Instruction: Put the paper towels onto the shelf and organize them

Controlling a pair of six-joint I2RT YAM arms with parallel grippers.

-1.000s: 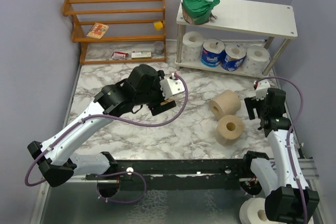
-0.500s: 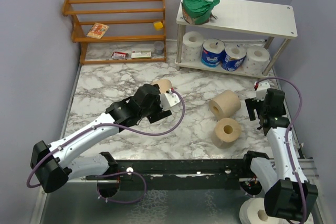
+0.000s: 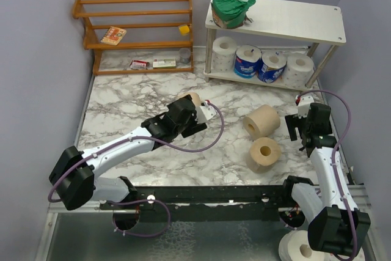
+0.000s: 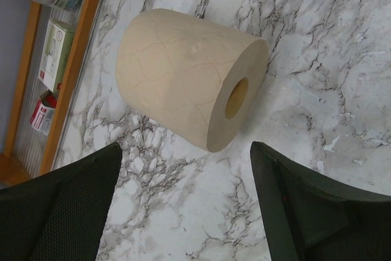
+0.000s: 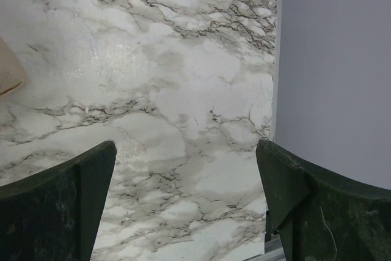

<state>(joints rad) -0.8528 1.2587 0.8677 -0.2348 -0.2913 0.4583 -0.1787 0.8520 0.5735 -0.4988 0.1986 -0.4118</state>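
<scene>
- The left fingers point(image 4: 61, 212) are standing spread apart, grasping nothing, with the tan roll point(image 4: 177, 84) just ahead.
- That roll is lying sideways on the tabletop point(image 4: 317, 59), in front of the shelf point(image 3: 293, 19), well apart from it.
- An off-centre squeeze is risking nudging it into rolling away.
- The right fingers point(image 5: 55, 212) are gaping, empty.

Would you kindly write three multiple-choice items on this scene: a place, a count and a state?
1. Where does the green-wrapped pack sit? A) the white two-tier shelf's top board B) its lower tier C) the marble table
2. How many tan-brown paper rolls lie on that table? A) one B) two C) three
3. The left tool is: A) shut on a roll B) open, short of a roll C) out of view
1A: it stands at the board's left end. 2C: one before the left tool, two further right. 3B: jaws apart, roll untouched.
</scene>
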